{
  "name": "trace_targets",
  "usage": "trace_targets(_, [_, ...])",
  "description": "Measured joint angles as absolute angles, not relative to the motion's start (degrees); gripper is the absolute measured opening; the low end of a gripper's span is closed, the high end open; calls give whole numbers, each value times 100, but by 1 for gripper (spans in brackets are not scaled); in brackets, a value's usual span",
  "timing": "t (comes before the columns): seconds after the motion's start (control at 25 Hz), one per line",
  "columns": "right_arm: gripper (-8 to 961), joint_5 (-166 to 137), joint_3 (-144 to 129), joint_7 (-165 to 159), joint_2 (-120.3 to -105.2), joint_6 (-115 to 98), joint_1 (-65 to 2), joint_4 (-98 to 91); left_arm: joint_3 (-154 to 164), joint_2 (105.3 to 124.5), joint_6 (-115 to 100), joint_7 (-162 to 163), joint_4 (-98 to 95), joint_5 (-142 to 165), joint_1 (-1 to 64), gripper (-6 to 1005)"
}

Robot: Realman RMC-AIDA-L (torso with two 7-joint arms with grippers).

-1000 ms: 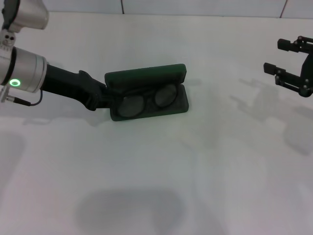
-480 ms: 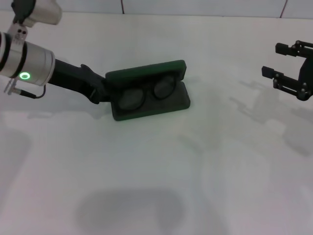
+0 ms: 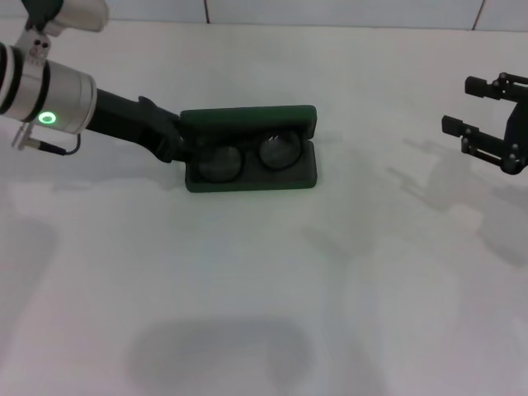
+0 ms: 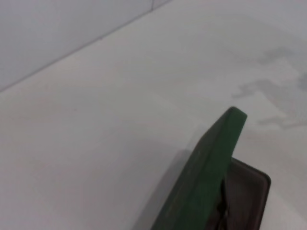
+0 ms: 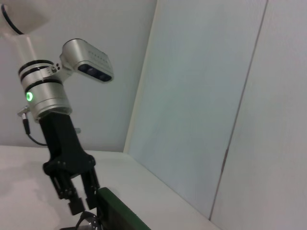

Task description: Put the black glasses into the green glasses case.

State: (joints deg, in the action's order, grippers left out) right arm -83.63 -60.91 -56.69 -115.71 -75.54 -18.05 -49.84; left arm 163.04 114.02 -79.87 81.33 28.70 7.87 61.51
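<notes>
Since a second ago the green glasses case (image 3: 250, 153) has swung square with the black glasses (image 3: 247, 157) settled inside, yet the left gripper (image 3: 175, 142), fingers apart at its end, could drag it askew retreating, while the right gripper (image 3: 474, 111) hangs open, idle.

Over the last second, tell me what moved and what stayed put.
The left gripper swung the dark green hinged glasses case from skewed to square with the table's edge and shifted toward the far edge. The thin-rimmed black glasses settled deeper inside. The right gripper stayed parked at the right.
</notes>
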Motion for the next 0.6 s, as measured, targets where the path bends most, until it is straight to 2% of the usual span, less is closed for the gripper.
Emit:
trace_targets(0.08, [544, -8363, -6091, -5669, -11571, -7571, -1804, -4983, 16304, 11391, -8008, 8112, 2874, 719, 6136, 360])
trace_targets(0.16, [543, -8363, -6091, -5669, -11573, -7576, -1802, -4983, 16304, 11383, -8086, 8063, 2879, 677, 6115, 452])
trace_targets(0.6, [544, -8364, -6203, -5668, -11574, -7625, -1870, -4965, 16303, 11363, -9081, 7179, 2948, -141, 5708, 440])
